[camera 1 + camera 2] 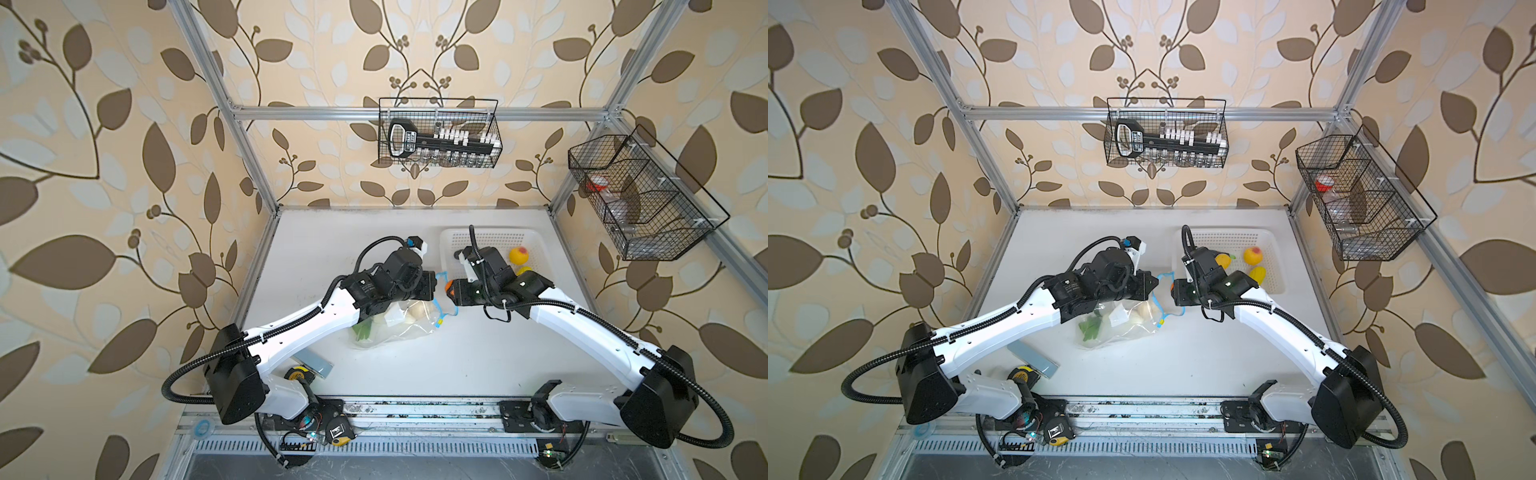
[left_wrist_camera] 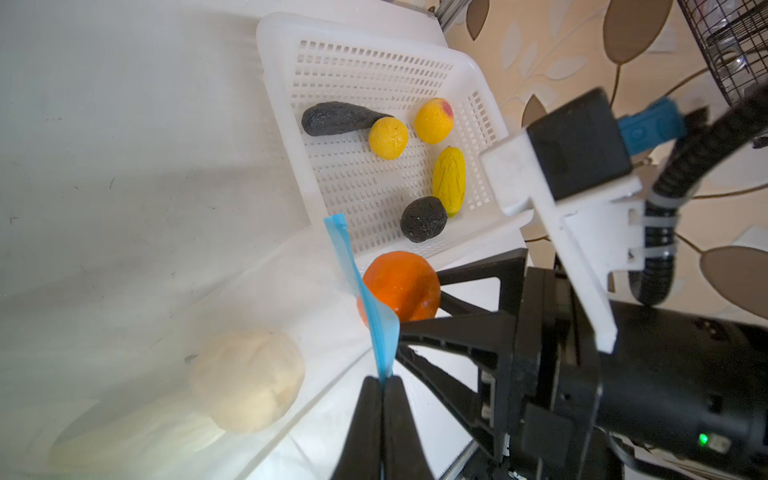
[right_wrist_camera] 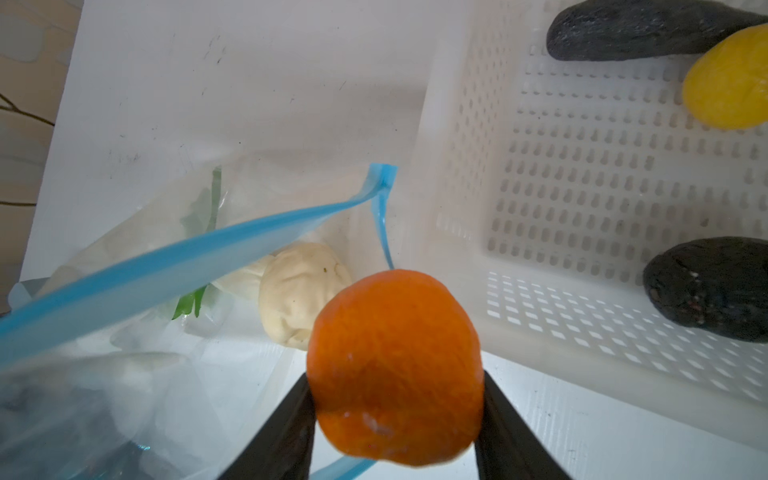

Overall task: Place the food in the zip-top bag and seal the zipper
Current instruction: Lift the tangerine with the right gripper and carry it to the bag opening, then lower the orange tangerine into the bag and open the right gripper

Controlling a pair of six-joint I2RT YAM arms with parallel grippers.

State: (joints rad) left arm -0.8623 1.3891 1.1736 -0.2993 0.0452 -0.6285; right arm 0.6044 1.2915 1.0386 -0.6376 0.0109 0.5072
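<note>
Pinching the zipper (image 2: 345, 253) in the left tool (image 2: 382, 386), clenched shut, holding the bag (image 1: 399, 332) mouth open. Grasping the orange (image 3: 395, 332) in the right tool (image 3: 395, 382), just at that mouth. Under both tools, inside the bag: lump (image 3: 299, 291), greens (image 1: 1090, 328). White label (image 1: 1117, 318) on the bag, too small to read.

Zip-top bag (image 1: 399, 332) partly under left arm (image 1: 316, 316); dark piece (image 3: 706, 286) cut by edge; wire basket (image 1: 640, 199) contents indistinct.

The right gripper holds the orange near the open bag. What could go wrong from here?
The orange in the right gripper sits at the mouth of the bag; released here, it may catch the zipper and roll onto the table. The left gripper pinches only the thin zipper, which may slip and close the mouth.
</note>
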